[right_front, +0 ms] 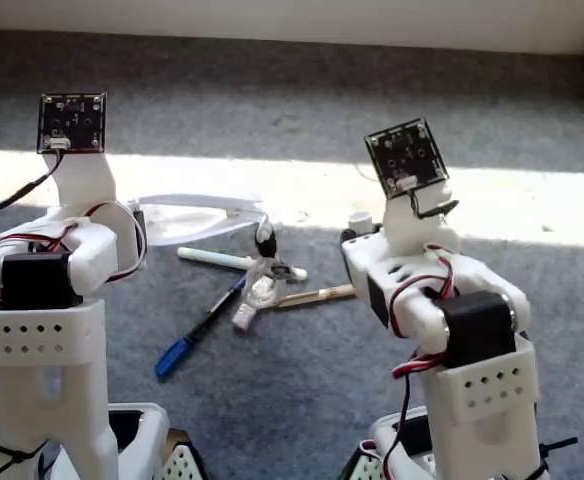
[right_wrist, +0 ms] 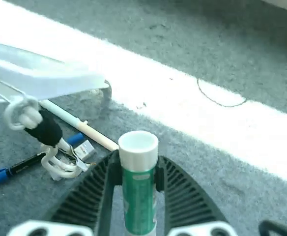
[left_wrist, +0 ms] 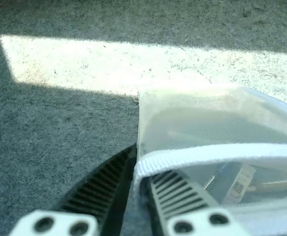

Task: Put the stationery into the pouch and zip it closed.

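The translucent white pouch [right_front: 194, 216] is held above the grey carpet, its mouth open. My left gripper [left_wrist: 136, 160] is shut on the pouch's [left_wrist: 207, 123] white zipper edge at one end. My right gripper [right_wrist: 138, 167] is shut on a green glue stick [right_wrist: 139, 191] with a white cap, held upright to the right of the pouch [right_wrist: 40, 73]; the cap shows in the high view [right_front: 360, 218]. Loose on the carpet in front of the pouch lie a white pen [right_front: 234, 261], a blue pen [right_front: 198, 329], a wooden pencil [right_front: 314, 295] and a black-and-clear charm [right_front: 263, 272].
A bright band of sunlight [right_front: 522, 200] crosses the carpet behind both arms. The two arm bases [right_front: 47, 380] [right_front: 472, 400] stand at the front, with the loose stationery between them. A white wall edge [right_front: 292, 20] runs along the back.
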Available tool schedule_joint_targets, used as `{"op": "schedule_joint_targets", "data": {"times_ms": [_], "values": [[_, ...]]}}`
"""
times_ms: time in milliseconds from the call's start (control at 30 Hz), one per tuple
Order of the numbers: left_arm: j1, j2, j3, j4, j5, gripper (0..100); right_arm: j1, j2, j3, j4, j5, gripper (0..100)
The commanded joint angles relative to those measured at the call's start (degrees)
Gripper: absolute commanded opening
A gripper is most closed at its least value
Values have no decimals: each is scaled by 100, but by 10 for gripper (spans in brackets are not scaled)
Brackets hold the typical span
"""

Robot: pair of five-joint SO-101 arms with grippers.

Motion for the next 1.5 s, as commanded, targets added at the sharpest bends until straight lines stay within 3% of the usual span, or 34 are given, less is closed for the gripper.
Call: {"op": "schedule_joint_targets", "data": {"times_ms": [0,367,767,1067,1467], "values": [[31,145,-171,-44,202,6,-479,-145,-629,-13,-255,5],[31,154,-541,-18,237,6,-1473,-189,-936,-1033,-598,5],[31,171,-1209,352,343,6,-2070,-189,-936,-2607,-589,6],[31,1437,-1675,448,352,6,-2492,-180,-866,-4022,-589,6],[31,1525,-1710,457,352,6,-2519,-189,875,-6633,-580,6]]}}
